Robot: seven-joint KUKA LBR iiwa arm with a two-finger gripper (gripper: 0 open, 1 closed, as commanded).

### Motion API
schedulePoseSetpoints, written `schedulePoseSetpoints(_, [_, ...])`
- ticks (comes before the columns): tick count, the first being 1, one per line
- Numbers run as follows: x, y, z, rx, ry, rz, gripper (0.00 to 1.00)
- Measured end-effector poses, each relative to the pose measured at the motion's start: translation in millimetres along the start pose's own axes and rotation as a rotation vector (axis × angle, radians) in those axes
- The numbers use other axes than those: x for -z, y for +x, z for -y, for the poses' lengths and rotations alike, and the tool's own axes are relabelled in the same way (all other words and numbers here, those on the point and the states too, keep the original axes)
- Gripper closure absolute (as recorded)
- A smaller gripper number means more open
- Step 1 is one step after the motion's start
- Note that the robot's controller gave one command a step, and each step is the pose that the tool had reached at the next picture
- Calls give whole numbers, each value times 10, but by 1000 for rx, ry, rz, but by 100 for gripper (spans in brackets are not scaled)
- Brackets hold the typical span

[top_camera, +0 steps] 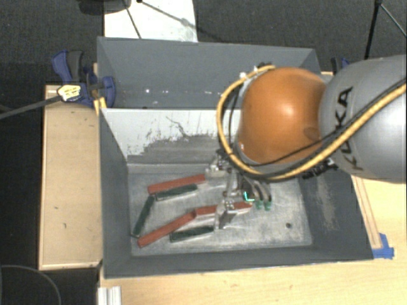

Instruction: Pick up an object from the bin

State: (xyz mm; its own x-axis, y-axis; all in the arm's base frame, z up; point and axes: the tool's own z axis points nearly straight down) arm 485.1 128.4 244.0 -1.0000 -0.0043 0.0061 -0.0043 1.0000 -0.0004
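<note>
My gripper (227, 203) is low in the bin, right of the middle, under the orange dome. It is down at the right end of a long red-brown bar (175, 226) that lies slanted toward the bin's front left. A second red-brown bar (175, 184) lies just behind it, reaching left from the gripper. A dark green strip (192, 234) lies alongside the lower bar, and another dark green strip (142, 215) lies at the left between the two bars. Whether the bars join into one tool under the gripper is hidden.
The arm and its dome cover the bin's right rear part. A short dark green piece (173, 195) lies under the upper bar. Bare floor shows at the bin's right front and along the back wall.
</note>
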Motion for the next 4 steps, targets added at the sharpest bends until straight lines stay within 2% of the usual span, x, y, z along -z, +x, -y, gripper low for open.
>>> schedulePoseSetpoints(1, [42,-17,8,-5,-2,8,0])
schedulePoseSetpoints(2, [-446,-69,39,67,-2,14,0])
schedulePoseSetpoints(3, [-1194,-22,95,22,-2,12,0])
schedulePoseSetpoints(4, [-1698,-45,141,-27,-4,15,100])
